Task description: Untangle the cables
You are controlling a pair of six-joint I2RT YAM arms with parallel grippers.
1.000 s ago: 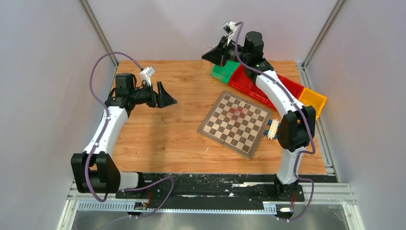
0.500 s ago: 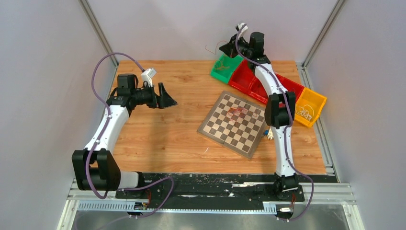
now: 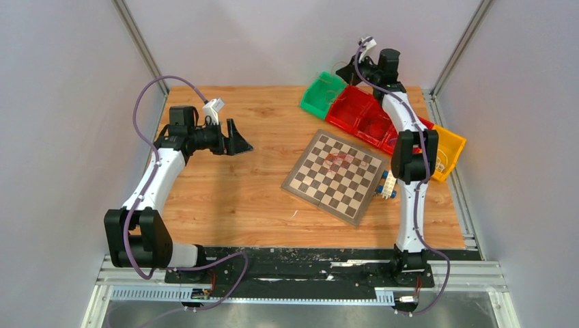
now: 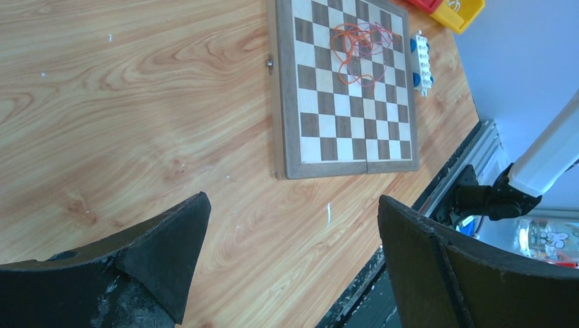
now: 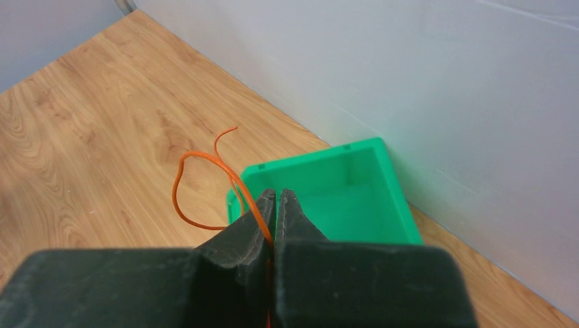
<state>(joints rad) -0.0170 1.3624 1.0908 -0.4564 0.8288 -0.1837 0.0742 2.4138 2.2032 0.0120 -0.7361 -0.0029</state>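
A loose tangle of thin orange-red cables [image 4: 356, 46] with some darker strands lies on the chessboard [image 3: 333, 176], faint in the top view [image 3: 339, 160]. My right gripper [image 5: 277, 194] is shut on a single orange wire [image 5: 205, 174] that loops out to the left of its tips, held high above the green bin [image 5: 341, 198] at the table's far edge [image 3: 349, 70]. My left gripper [image 4: 293, 212] is open and empty, held above bare wood at the left [image 3: 239, 141], well apart from the chessboard.
A row of bins stands at the back right: green [image 3: 319, 96], red [image 3: 360, 119] and yellow [image 3: 445, 146], the yellow one holding pale wires. A white and blue block piece [image 3: 387, 184] lies by the chessboard's right edge. Grey walls enclose the table.
My right arm has swung right along the back edge and stretched out, carrying the orange wire from left of the green bin to above it. The left arm has barely moved.
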